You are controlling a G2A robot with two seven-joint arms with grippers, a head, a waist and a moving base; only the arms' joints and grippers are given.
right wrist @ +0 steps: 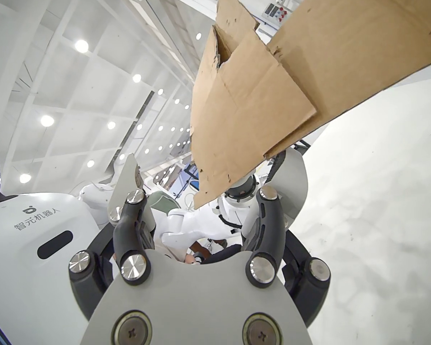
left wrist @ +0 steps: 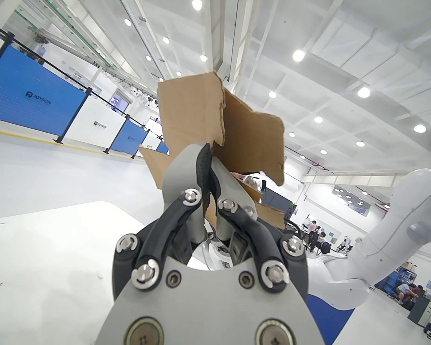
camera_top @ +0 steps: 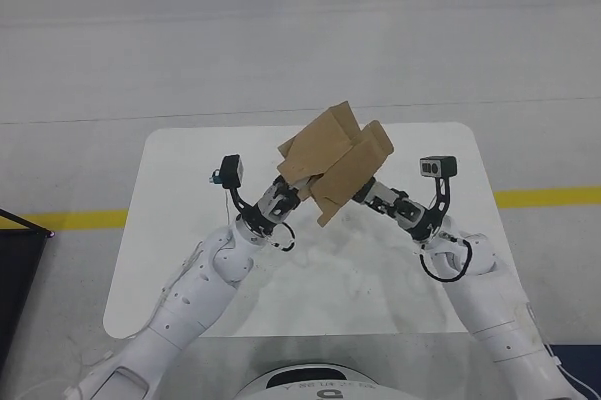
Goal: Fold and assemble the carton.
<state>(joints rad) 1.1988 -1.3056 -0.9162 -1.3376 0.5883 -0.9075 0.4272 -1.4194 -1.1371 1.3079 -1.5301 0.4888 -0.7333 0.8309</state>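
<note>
A brown, partly folded cardboard carton (camera_top: 335, 160) hangs in the air above the back middle of the white table (camera_top: 180, 270). My left gripper (camera_top: 293, 192) holds it from below on its left side. In the left wrist view the left gripper (left wrist: 206, 166) is shut on a lower edge of the carton (left wrist: 197, 113), whose flaps stand up above the fingers. My right gripper (camera_top: 360, 195) is at the carton's lower right side. In the right wrist view the right gripper (right wrist: 210, 177) is open, and a corner of a carton (right wrist: 237, 109) flap hangs between its spread fingers.
The table's near half (camera_top: 330, 290) is bare white surface. A black frame (camera_top: 5, 270) stands on the floor beside the table's left edge. A yellow floor line (camera_top: 555, 197) runs under the table.
</note>
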